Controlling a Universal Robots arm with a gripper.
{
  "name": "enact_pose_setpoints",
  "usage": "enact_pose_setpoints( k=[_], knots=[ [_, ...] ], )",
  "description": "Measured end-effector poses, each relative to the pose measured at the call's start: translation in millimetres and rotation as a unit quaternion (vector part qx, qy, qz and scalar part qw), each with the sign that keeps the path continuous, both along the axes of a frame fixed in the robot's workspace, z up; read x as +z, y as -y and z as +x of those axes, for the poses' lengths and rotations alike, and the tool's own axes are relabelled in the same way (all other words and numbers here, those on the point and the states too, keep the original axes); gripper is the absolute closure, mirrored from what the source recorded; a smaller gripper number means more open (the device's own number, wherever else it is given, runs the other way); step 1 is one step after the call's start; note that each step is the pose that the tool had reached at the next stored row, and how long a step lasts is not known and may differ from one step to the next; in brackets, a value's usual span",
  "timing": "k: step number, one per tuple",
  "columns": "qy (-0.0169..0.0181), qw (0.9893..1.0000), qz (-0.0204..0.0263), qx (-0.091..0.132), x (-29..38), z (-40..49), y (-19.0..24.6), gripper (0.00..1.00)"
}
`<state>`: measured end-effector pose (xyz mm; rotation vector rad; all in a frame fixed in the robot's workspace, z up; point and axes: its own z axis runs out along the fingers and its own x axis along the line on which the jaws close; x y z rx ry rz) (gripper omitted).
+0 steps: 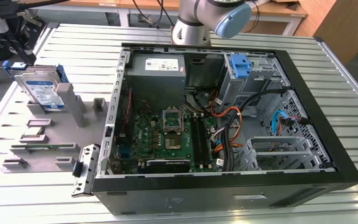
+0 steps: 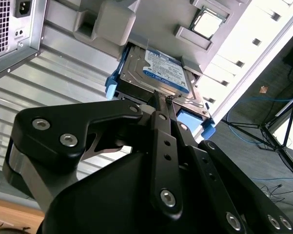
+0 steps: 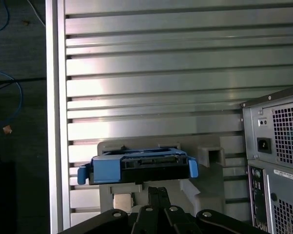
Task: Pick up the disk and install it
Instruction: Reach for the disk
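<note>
End effector (image 2: pixel 164 101), fingers together, near the disk (image 2: pixel 163 73).
We judge pickup not yet done: the disk stands upright in a grey holder (image 1: pixel 73 135) on the table (image 1: pixel 79 37), outside the open case (image 1: pixel 229 189).

An open black computer case (image 1: pixel 216 193) lies on its side on a slatted metal table (image 1: pixel 86 37), its green motherboard (image 1: pixel 166 140) exposed. A grey power-supply box (image 1: pixel 157 74) sits at the case's far end, a blue plastic bracket (image 1: pixel 240 65) tops the drive cage towards the exterior view's right, and orange cables (image 1: pixel 232 116) loop between them. Just beside the case, on the exterior view's left, stands a grey parts fixture (image 1: pixel 67 135); the second wrist view shows a square silver processor chip (image 2: pixel 208 23) seated in it. A loose metal bracket (image 1: pixel 84 170) lies at the case's near corner.
</note>
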<state>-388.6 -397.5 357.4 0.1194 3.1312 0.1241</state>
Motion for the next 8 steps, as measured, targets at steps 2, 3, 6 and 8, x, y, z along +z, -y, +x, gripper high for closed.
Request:
enact_pose_setpoints(
  k=[2, 3, 6, 8],
  knots=[
    [0.0001, 1.0000, 0.0001, 0.000, -0.1, -0.1, 0.0, 0.89],
    [-0.0017, 1.0000, 0.0001, 0.000, -0.3, -0.2, -0.1, 0.89],
    [-0.0051, 1.0000, 0.0001, 0.000, -0.4, -0.2, -0.1, 0.89],
    [-0.0053, 1.0000, 0.0000, 0.000, -0.3, -0.2, 0.0, 0.89]
  ],
)
